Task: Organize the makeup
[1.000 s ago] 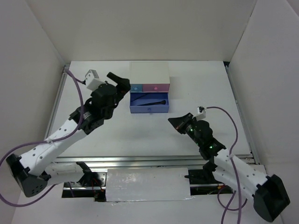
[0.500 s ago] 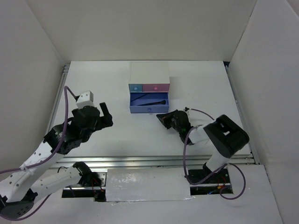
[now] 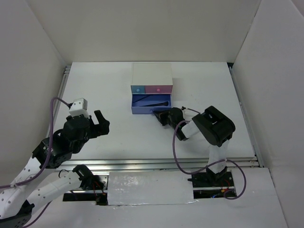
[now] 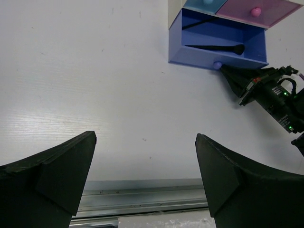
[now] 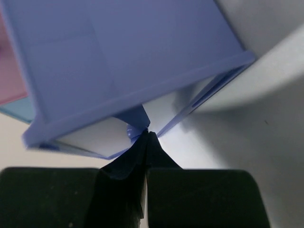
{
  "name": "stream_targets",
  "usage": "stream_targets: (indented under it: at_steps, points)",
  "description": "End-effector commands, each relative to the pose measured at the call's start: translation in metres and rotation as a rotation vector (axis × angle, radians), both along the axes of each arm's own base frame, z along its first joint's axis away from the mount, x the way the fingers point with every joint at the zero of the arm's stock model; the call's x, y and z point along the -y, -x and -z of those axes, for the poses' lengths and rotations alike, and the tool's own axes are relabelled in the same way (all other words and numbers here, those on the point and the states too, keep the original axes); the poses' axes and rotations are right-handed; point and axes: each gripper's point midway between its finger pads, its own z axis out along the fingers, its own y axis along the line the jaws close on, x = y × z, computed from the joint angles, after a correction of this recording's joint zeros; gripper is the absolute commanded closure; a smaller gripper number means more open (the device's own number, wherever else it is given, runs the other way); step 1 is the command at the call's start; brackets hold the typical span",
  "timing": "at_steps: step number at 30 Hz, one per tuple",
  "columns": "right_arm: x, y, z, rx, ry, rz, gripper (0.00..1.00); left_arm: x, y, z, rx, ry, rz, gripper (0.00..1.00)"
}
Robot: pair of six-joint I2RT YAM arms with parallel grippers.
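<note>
Drawer box is the reference: a white body at the far middle of the bench, with its lower blue drawer standing open toward the arms. The right arm lies low and folded just in front of the box, its forearm pointing at the drawer front. The right gripper has its fingers pressed together on nothing, tips at the drawer's small knob. The left arm stands well to the left of the box and nearer the bench edge. The left gripper has its fingers spread wide above bare bench. Inside the drawer lie a flared black brush and a thin black pencil behind it. Open bench surface flanks the box on both sides, bounded by white enclosure walls.
</note>
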Motion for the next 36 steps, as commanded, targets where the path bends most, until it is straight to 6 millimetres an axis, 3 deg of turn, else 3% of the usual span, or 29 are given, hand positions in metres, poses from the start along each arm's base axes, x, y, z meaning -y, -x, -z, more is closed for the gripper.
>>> stream_targets:
  at_steps: [1,16,29,36]
  points:
    - [-0.007,-0.018,-0.006,0.034,-0.038,0.025,1.0,0.01,-0.002,-0.004,0.016,0.003,0.052,0.01]
    - [-0.014,-0.044,-0.007,0.05,-0.027,0.021,1.0,0.014,-0.002,-0.003,0.02,0.011,0.078,0.01]
    - [-0.016,-0.083,-0.016,0.084,-0.018,0.015,1.0,0.012,-0.001,-0.003,0.021,0.009,0.07,0.01]
    - [-0.019,-0.098,-0.009,0.074,0.001,-0.011,1.0,0.011,-0.002,-0.003,0.02,0.005,0.063,0.01]
